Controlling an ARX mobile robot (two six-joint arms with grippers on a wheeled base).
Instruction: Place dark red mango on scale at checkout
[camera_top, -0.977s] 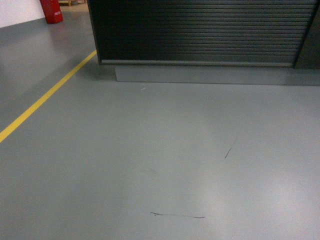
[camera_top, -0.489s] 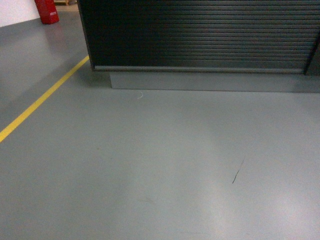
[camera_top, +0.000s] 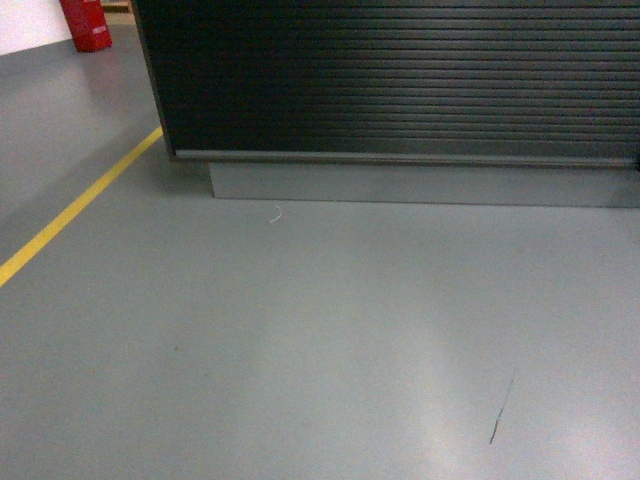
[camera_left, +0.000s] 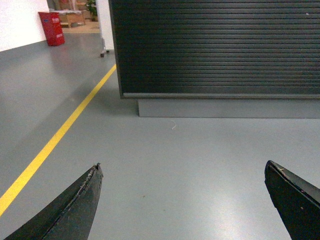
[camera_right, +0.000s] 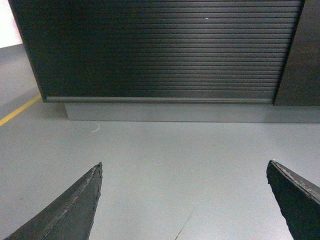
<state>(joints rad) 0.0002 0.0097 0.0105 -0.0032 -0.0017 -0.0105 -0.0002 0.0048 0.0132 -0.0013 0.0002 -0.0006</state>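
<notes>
The checkout (camera_top: 400, 80) fills the top of the head view as a dark counter with a slatted front on a grey base (camera_top: 420, 185). It also shows in the left wrist view as the checkout (camera_left: 215, 47) and in the right wrist view as the checkout (camera_right: 160, 50). The dark red mango and the scale are out of view. My left gripper (camera_left: 182, 167) is open over bare floor with nothing between its fingers. My right gripper (camera_right: 184, 167) is open too, also empty. Neither gripper shows in the head view.
A yellow floor line (camera_top: 75, 210) runs along the left toward the counter's corner. A red object (camera_top: 85, 25) stands at the far left by a white wall. A small white scrap (camera_top: 276, 213) and a dark scuff (camera_top: 500, 410) mark the grey floor.
The counter has grown larger and dropped lower in the head view, and the floor scuff has slid down and right: the base has rolled closer to the checkout.
</notes>
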